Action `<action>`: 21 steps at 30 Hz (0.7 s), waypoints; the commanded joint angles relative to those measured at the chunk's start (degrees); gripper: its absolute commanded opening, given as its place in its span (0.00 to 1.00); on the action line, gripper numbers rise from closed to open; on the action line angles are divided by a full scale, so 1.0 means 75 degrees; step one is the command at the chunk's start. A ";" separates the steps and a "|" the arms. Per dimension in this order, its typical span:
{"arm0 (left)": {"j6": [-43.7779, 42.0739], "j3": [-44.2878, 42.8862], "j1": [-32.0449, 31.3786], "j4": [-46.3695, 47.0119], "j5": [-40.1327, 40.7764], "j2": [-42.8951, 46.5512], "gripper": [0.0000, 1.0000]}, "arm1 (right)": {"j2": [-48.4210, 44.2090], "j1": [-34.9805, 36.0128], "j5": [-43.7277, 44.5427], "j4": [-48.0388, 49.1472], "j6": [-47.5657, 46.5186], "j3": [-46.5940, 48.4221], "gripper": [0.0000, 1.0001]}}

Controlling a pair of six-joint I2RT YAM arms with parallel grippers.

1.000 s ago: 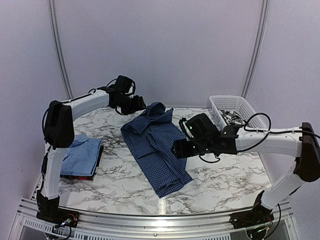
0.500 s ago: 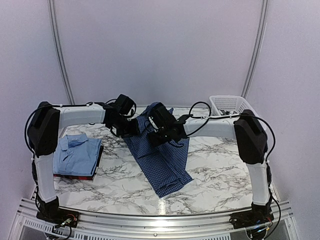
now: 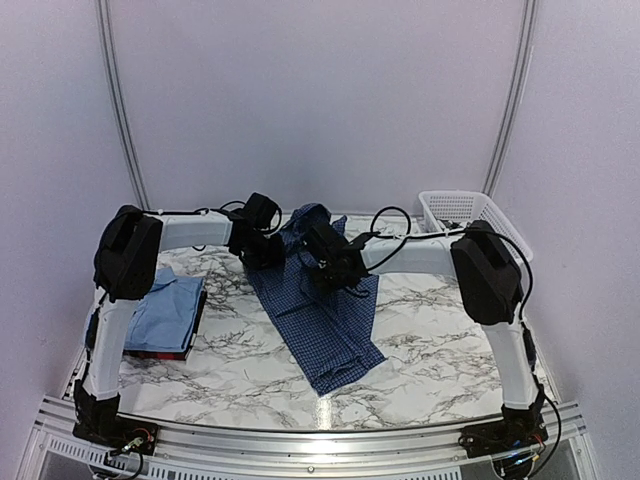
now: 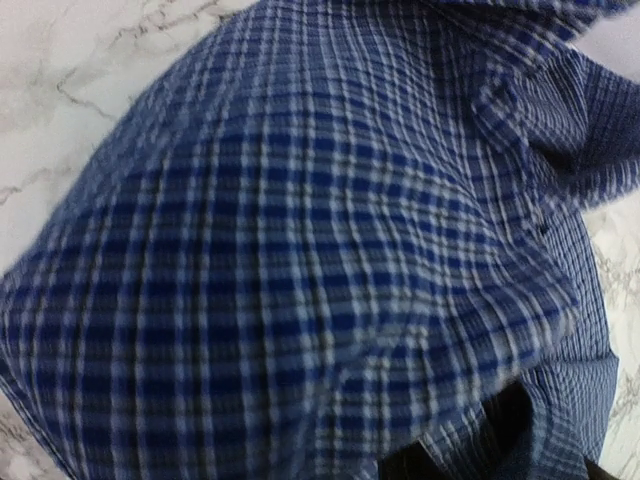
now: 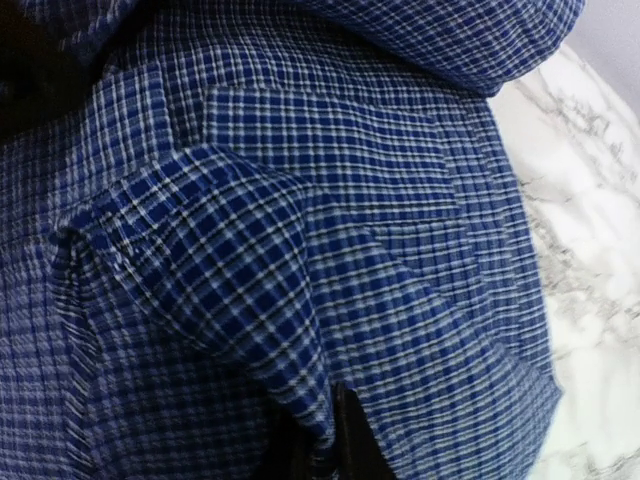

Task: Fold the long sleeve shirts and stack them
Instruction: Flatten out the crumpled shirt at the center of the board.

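The navy fine-check shirt [image 3: 325, 320] lies lengthwise mid-table, collar at the far end. My right gripper [image 5: 332, 440] is shut on a raised fold of its cloth [image 5: 250, 270]; from above, that gripper [image 3: 328, 272] sits on the shirt's upper part. My left gripper [image 3: 264, 250] is at the shirt's upper left edge. Checked cloth [image 4: 300, 250] fills the left wrist view, and only a dark finger [image 4: 500, 430] peeks out beneath it, so its jaws are hidden. A folded light blue shirt [image 3: 165, 308] rests on a dark red one [image 3: 172, 352] at the left.
A white lattice basket [image 3: 470, 212] stands at the back right corner with some cloth inside. Both forearms reach across the far half of the marble table [image 3: 440, 340]. The metal rail runs along the near edge [image 3: 320, 440].
My right arm swung from the right side onto the shirt's upper part and shut on a fold. My left gripper moved in against the shirt's upper left edge, its jaws narrowing.
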State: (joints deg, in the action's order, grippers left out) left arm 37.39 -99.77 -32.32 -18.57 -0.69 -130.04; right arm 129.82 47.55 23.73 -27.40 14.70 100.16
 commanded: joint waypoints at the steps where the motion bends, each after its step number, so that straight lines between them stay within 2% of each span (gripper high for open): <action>1: 0.0139 -0.1031 0.0409 0.0166 0.0383 -0.0543 0.32 | -0.1017 -0.0117 0.0611 -0.0071 0.0444 -0.0735 0.02; 7: 0.0069 -0.2524 0.0872 0.0147 0.0190 -0.1398 0.34 | -0.3025 -0.0123 0.0614 -0.0034 0.1189 -0.2853 0.00; 13: 0.0193 -0.5023 0.1161 0.0047 -0.1392 -0.3100 0.34 | -0.5180 0.0055 0.0149 -0.0127 0.2572 -0.5657 0.00; 16: 0.0273 -0.5413 0.1158 0.0104 -0.1595 -0.3272 0.35 | -0.5928 0.0320 -0.0193 -0.0104 0.3345 -0.6650 0.00; 18: 0.0252 -0.5442 0.1167 0.0110 -0.1728 -0.3181 0.37 | -0.6342 0.0586 -0.0015 -0.0338 0.3985 -0.7166 0.00; 21: 0.0139 -0.4888 0.1159 0.0114 -0.1864 -0.2590 0.41 | -0.7080 0.0743 0.0054 -0.0575 0.4785 -0.7933 0.00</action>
State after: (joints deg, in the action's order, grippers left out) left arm 39.07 -138.19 -23.14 -18.02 -11.00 -154.06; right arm 82.78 51.31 24.10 -28.42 39.38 45.39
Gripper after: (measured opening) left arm 0.386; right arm 0.002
